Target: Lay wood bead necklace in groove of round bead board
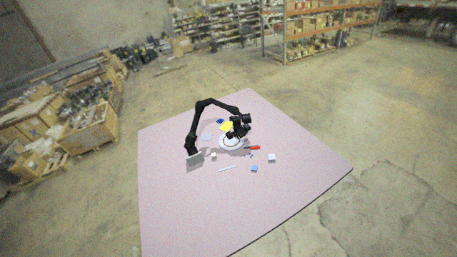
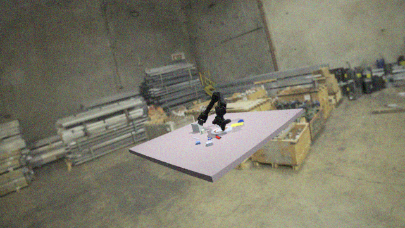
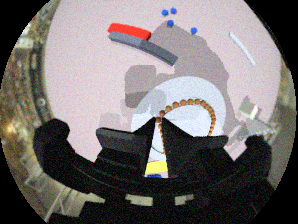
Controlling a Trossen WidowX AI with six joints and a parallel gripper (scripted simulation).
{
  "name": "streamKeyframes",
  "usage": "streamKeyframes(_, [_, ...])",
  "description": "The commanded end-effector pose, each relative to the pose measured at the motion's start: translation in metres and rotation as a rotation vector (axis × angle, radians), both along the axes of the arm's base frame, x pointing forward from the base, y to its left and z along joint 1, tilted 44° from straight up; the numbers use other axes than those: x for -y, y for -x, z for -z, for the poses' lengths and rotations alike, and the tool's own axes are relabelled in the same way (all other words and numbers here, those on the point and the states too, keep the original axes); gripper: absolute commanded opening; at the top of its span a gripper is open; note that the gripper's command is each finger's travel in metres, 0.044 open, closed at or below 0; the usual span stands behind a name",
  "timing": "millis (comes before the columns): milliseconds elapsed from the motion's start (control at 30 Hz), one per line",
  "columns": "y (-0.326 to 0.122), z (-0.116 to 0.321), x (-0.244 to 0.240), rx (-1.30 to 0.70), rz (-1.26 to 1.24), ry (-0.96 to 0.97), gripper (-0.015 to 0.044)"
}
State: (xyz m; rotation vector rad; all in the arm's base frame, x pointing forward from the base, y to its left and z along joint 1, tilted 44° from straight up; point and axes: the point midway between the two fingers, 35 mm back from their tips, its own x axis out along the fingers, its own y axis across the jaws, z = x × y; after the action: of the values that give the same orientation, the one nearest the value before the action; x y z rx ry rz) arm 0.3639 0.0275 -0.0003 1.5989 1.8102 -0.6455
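The round bead board (image 1: pixel 221 145) (image 3: pixel 200 86) is a pale disc lying on the pink table. The wood bead necklace (image 1: pixel 231 145) (image 3: pixel 190 102) is a loop of brown beads over the board. In the wrist view its upper and right side form a smooth curve, and its left side runs nearly straight down behind my fingers. A thin dark arc of the groove shows left of that strand. My gripper (image 1: pixel 228 137) (image 3: pixel 158 119) is low over the board and shut on the necklace, with a bead at the fingertips. The fingers hide the loop's lower part.
A red and grey tool (image 1: pixel 255 147) (image 3: pixel 129 32) lies beside the board, near small blue beads (image 3: pixel 170 23). A yellow pad (image 1: pixel 226 126) and a dark blue piece (image 1: pixel 220 121) lie behind. A white block (image 1: pixel 271 157), a blue block (image 1: pixel 254 168), a cream cube (image 1: pixel 213 154) and a white stick (image 1: pixel 227 168) lie in front.
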Motion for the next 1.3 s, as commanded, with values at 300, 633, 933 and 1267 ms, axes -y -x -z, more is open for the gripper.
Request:
streamKeyframes(300, [0.0002,-0.0002,-0.0001,0.0,-0.001,0.0,0.0])
streamKeyframes(633, [0.0002,-0.0002,-0.0001,0.0,-0.001,0.0,0.0])
streamKeyframes(933, [-0.0004,-0.005,0.0047,-0.005,0.002,-0.005,0.0184])
streamKeyframes(1267, [-0.0004,-0.005,0.0047,-0.005,0.002,-0.005,0.044])
